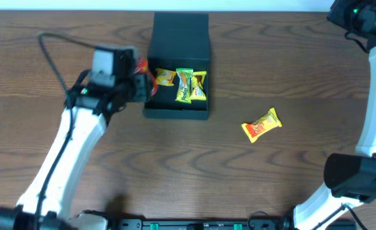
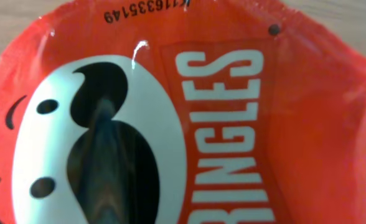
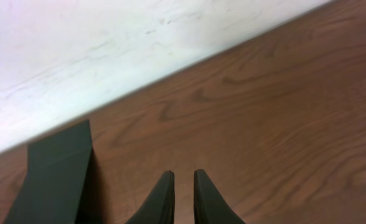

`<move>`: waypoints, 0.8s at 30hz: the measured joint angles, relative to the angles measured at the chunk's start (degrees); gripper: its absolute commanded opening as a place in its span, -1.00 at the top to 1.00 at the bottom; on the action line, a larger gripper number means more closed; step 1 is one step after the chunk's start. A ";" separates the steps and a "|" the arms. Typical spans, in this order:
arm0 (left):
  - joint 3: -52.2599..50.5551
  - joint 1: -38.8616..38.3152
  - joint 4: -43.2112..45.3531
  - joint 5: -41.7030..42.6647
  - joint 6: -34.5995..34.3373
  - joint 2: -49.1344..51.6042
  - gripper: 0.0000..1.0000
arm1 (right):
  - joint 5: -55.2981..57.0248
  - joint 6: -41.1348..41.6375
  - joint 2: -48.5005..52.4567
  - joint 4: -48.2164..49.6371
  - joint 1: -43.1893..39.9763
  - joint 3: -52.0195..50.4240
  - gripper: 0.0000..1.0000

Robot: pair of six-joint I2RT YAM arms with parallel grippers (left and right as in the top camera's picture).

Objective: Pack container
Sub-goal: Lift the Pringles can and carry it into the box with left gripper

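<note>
Nearest us, an orange-yellow packet (image 1: 261,124) lies on the table (image 1: 194,172), well apart to the right of the container (image 1: 175,114). Farther back, the container sits open at centre, its lid flap folded to the far side, with yellow and green packets (image 1: 185,85) inside. The left gripper (image 1: 143,80) is at its left wall, clenched on a red Pringles packet (image 2: 282,124). We judge the placing step to be in hand. The next move calls for clearing the wall, then releasing. At far right, the right gripper (image 3: 183,177) is closed and empty.
</note>
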 measured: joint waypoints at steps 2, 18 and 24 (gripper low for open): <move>4.26 -2.12 -1.16 0.17 0.61 3.41 -0.15 | 0.26 -0.15 0.00 -0.07 0.00 0.00 0.80; 33.38 -4.87 -36.79 0.15 1.84 28.65 -0.18 | 0.87 -0.22 0.00 -0.09 -4.46 0.00 0.87; 33.94 -4.83 -41.24 1.09 1.84 33.88 -0.18 | 2.19 -1.05 0.00 0.22 -5.99 0.00 0.88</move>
